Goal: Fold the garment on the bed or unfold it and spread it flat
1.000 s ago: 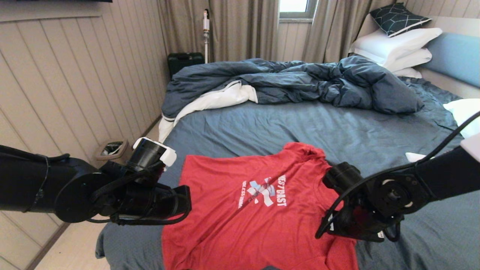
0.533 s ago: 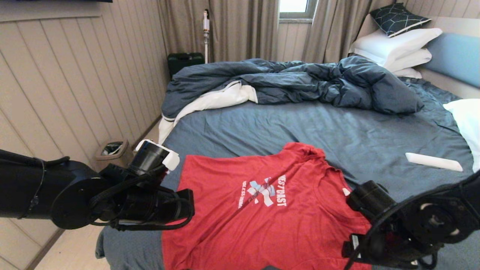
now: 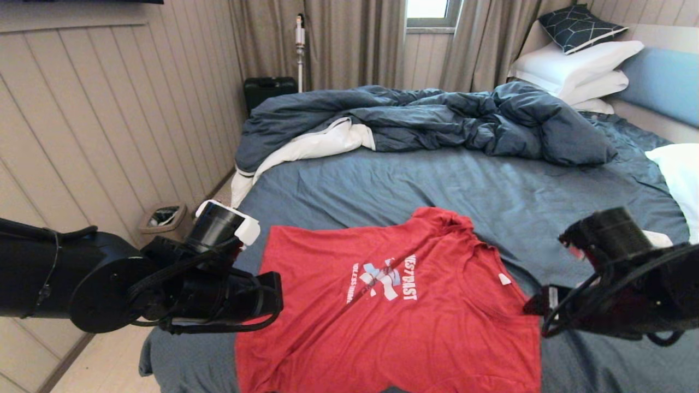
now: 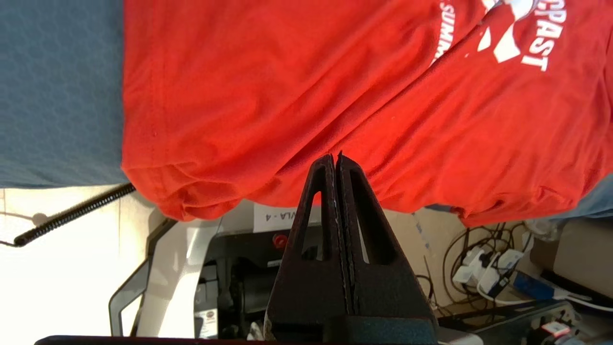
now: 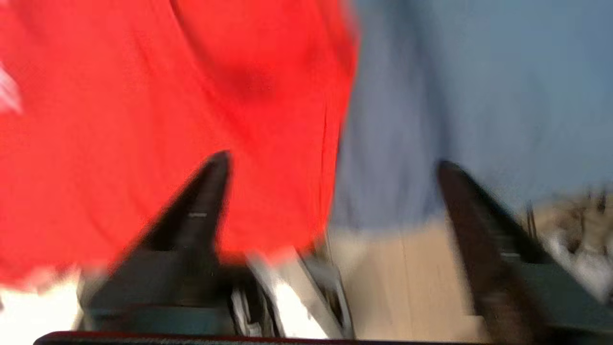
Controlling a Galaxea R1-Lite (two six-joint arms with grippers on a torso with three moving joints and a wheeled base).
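The garment, a red T-shirt (image 3: 382, 311) with a white and light-blue chest print (image 3: 385, 279) and a small white neck tag (image 3: 503, 279), lies spread flat at the near edge of the bed (image 3: 437, 180). My left gripper (image 4: 335, 158) is shut with nothing between its fingers and hovers over the shirt's hem (image 4: 297, 187) at the left near edge of the bed. My right gripper (image 5: 330, 165) is open, just past the shirt's right edge (image 5: 335, 143), over shirt and sheet, holding nothing. In the head view the right arm (image 3: 617, 284) sits beside the shirt's right side.
A crumpled dark blue duvet (image 3: 426, 120) with white lining lies across the far half. White pillows (image 3: 579, 65) stack by the headboard (image 3: 663, 82); another white pillow (image 3: 677, 174) is at the right. A bin (image 3: 162, 215) and a panelled wall stand left of the bed.
My right gripper slid off the shirt's right shoulder to the right and lifted clear; that side now lies flatter and the neck tag shows. The left arm barely moved.
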